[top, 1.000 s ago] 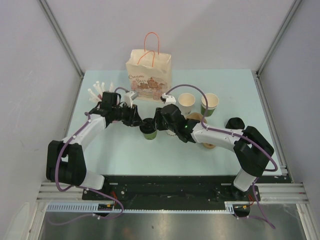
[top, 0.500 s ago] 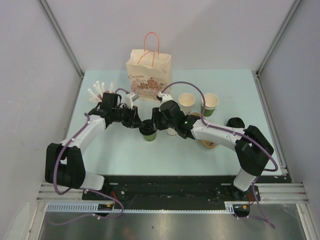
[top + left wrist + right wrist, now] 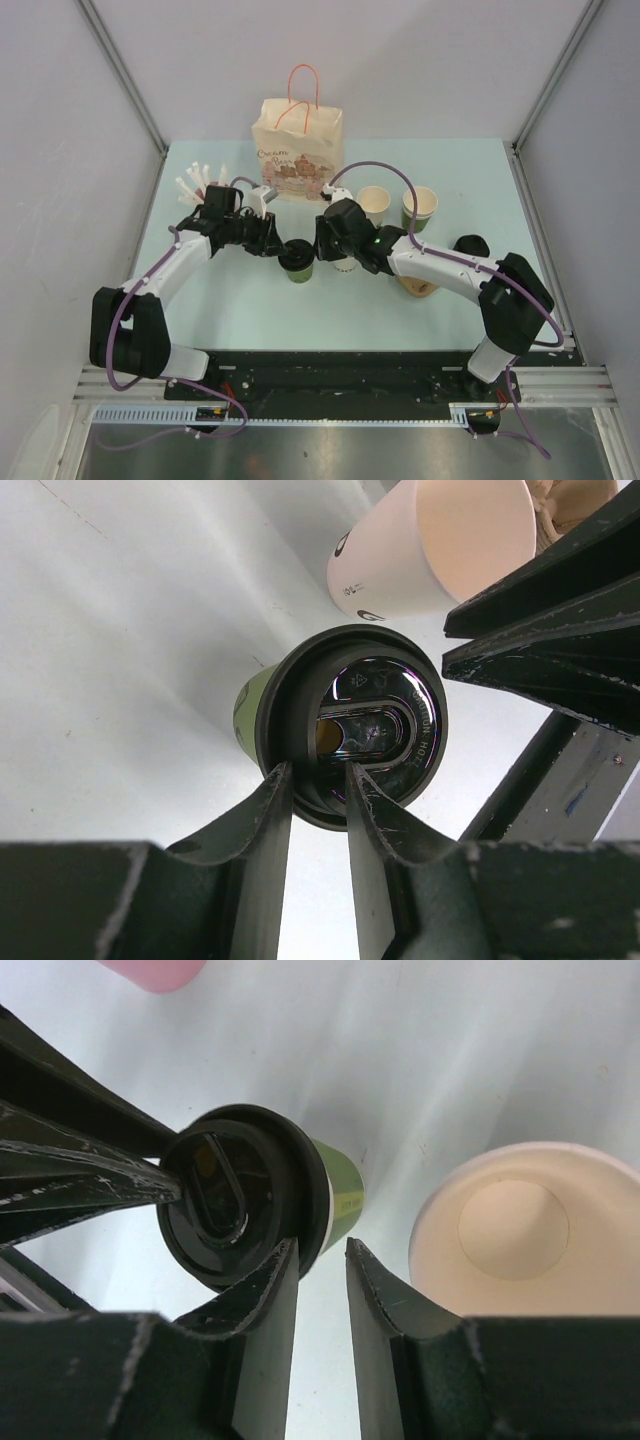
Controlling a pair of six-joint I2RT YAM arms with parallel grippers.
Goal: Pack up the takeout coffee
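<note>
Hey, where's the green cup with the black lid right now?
In the top view, the green cup stands mid-table between the left gripper and right gripper, just in front of the paper bag.

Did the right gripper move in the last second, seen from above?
Yes, slightly: the right gripper shifted to the right, and its arm now hides more of the lidless white cup.

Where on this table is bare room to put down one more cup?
Free: the near middle of the table, in front of the lidded green cup; also the far right corner behind the lidless green cup. Crowded: around the paper bag.
</note>
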